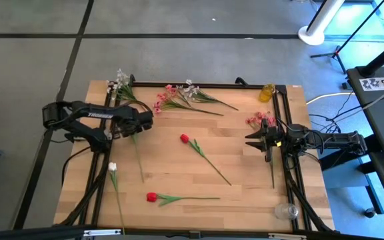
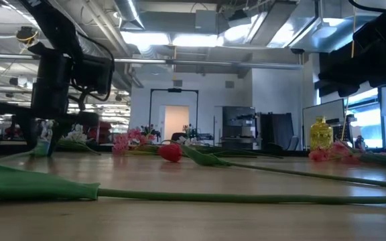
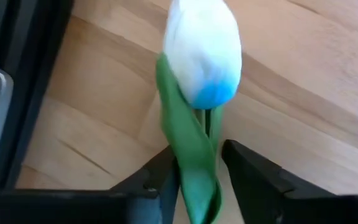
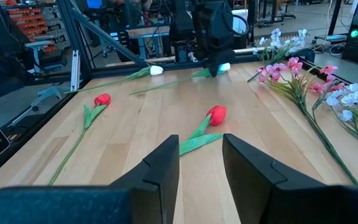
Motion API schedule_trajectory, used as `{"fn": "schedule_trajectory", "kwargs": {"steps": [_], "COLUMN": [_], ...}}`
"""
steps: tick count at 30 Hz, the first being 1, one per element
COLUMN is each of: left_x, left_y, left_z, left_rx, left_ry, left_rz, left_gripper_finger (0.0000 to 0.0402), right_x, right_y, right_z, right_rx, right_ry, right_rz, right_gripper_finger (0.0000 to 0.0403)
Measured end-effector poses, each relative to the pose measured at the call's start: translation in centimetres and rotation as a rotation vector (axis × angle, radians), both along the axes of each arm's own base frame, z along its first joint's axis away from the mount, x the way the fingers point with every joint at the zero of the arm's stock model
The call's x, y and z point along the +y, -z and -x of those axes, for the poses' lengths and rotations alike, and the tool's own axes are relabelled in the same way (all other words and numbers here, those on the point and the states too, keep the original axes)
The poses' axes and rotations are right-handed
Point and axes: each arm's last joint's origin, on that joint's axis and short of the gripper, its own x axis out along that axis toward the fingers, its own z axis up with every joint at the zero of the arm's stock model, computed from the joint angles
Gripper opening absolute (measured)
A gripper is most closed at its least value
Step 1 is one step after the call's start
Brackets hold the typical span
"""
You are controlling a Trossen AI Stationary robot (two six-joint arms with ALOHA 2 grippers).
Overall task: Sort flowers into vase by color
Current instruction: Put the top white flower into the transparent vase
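Flowers: scattered across the wooden table point(image 1: 245, 193), none in a vase.
White tulip in the claw: a white tulip point(image 3: 202, 53) lies on the wood near the table's left edge, its green stem and leaf passing between the left gripper's fingers.
Left gripper point(image 3: 197, 171): down at the table, fingers set close on either side of that stem (whether they actually pinch it, I cannot tell).
Right gripper point(image 4: 201, 158): at the table's right side, fingers spread a little with nothing between them, pointing across the table.
Red tulips: one red tulip point(image 1: 185, 138) mid-table, another point(image 1: 151, 197) nearer the front edge.
Second white tulip point(image 1: 113, 167): front left, apart from the rest.
Pink sprays: pink blossoms point(image 1: 165, 97) at the back, with white blossom sprays point(image 1: 121, 78) beside them; another pink spray point(image 1: 259, 120) just beside the right gripper.
Yellow vase point(image 1: 267, 92): back right corner.
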Motion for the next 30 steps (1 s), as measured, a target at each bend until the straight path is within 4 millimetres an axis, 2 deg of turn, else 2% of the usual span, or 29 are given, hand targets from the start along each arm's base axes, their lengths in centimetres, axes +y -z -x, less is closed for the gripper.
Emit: {"fn": "schedule_trajectory", "kwargs": {"steps": [7, 10, 13, 18, 20, 25, 27, 30], "left_x": [-0.5, 0.1, 0.7, 1.7, 2.1, 2.6, 2.7, 2.9], "left_y": [-0.8, -2.0, -3.0, -6.4, -8.4, -13.4, -15.3, -17.1], "left_z": [-0.7, -2.3, -3.5, -6.8, -8.3, -11.1, -11.8, -12.3], "left_rx": [-0.087, -0.225, -0.293, -0.463, -0.539, -0.711, -0.785, -0.832], "left_ry": [-0.028, -0.019, 0.055, 0.226, 0.331, 0.571, 0.627, 0.685], "left_rz": [-0.061, -0.111, -0.183, -0.360, -0.450, -0.651, -0.730, -0.831], "left_gripper_finger": [0.0014, 0.0012, 0.0012, 0.0007, 0.0007, 0.0006, 0.0006, 0.0005], "right_x": [0.0, 0.0, 0.0, -0.1, -0.2, -0.5, -0.8, -1.3], "right_y": [0.0, 0.0, 0.0, 0.0, -0.6, -3.2, -4.3, -5.5], "right_z": [0.0, 0.0, 0.0, 0.0, -0.1, 0.2, 0.5, 1.2], "right_rx": [0.000, 0.000, 0.001, -0.005, -0.063, -0.340, -0.460, -0.624], "right_ry": [-0.006, -0.006, -0.006, 0.023, 0.063, 0.155, 0.260, 0.421], "right_rz": [-0.001, -0.001, -0.001, 0.004, 0.005, -0.072, -0.156, -0.308], "right_gripper_finger": [0.0123, 0.0123, 0.0123, 0.0123, 0.0123, 0.0123, 0.0123, 0.0123]}}
